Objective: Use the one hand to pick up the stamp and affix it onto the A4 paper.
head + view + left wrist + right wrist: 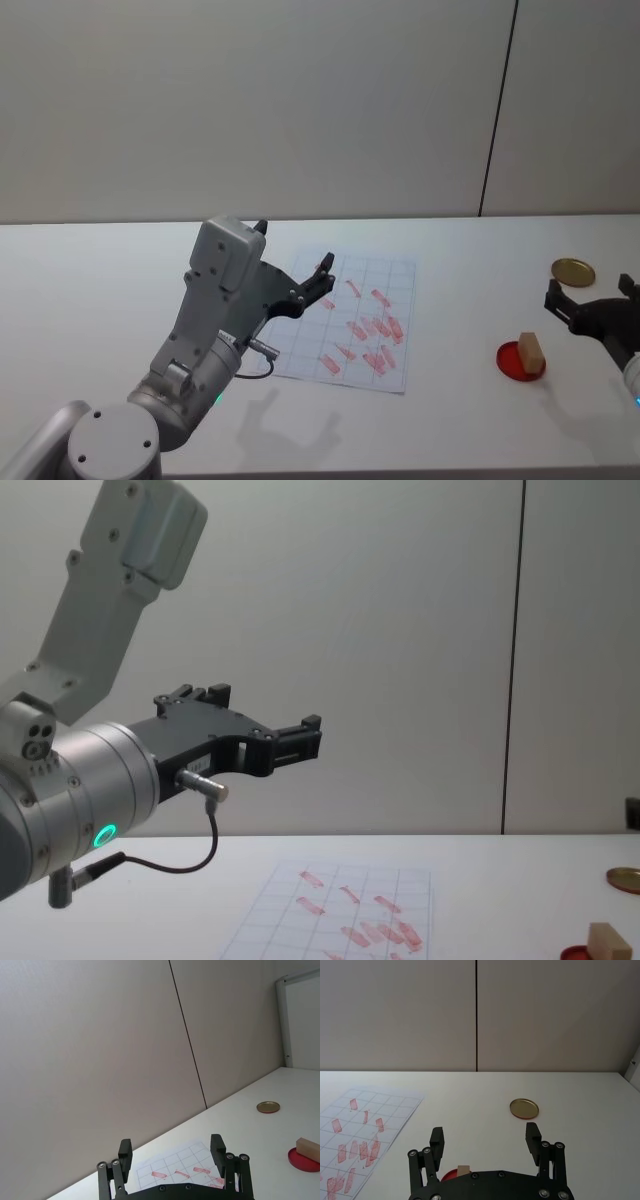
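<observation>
Head view, lower right: stamp [531,350] on red ink pad [521,361]; my right claw [590,308] released, just beside. Centre: A4 paper [350,320]; left claw [322,277] released above. Risk: off-centre grip tips stamp.

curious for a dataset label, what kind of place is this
Probably a lab or test room: a bare white table against plain wall panels, set only with gridded A4 paper, a stamp on a red ink pad and a round gold lid.
</observation>
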Robot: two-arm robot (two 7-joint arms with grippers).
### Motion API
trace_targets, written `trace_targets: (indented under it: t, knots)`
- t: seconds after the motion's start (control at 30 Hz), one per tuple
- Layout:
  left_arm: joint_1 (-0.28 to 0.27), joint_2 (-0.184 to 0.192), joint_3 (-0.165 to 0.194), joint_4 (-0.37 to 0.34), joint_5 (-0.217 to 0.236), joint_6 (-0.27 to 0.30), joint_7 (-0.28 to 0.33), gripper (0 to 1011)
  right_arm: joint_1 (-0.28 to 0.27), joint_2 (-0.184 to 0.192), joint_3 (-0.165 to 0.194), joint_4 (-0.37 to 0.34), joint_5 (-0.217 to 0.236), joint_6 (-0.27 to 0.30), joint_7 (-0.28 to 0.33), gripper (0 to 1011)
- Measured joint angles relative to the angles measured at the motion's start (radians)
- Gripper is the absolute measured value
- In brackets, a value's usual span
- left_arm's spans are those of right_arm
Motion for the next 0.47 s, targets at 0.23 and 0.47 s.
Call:
trace_targets:
  t: [0.23, 0.47]
  knots:
    - [0.000, 0.000, 0.000, 0.000, 0.000, 0.000, 0.000, 993, -0.006, 0.002, 0.002, -0.008, 0.002, -0.005, 0.002, 1001]
    - [0.000, 0.000, 0.000, 0.000, 0.000, 0.000, 0.000, 993, -0.009, 0.002, 0.003, -0.012, 0.003, -0.008, 0.003, 1001]
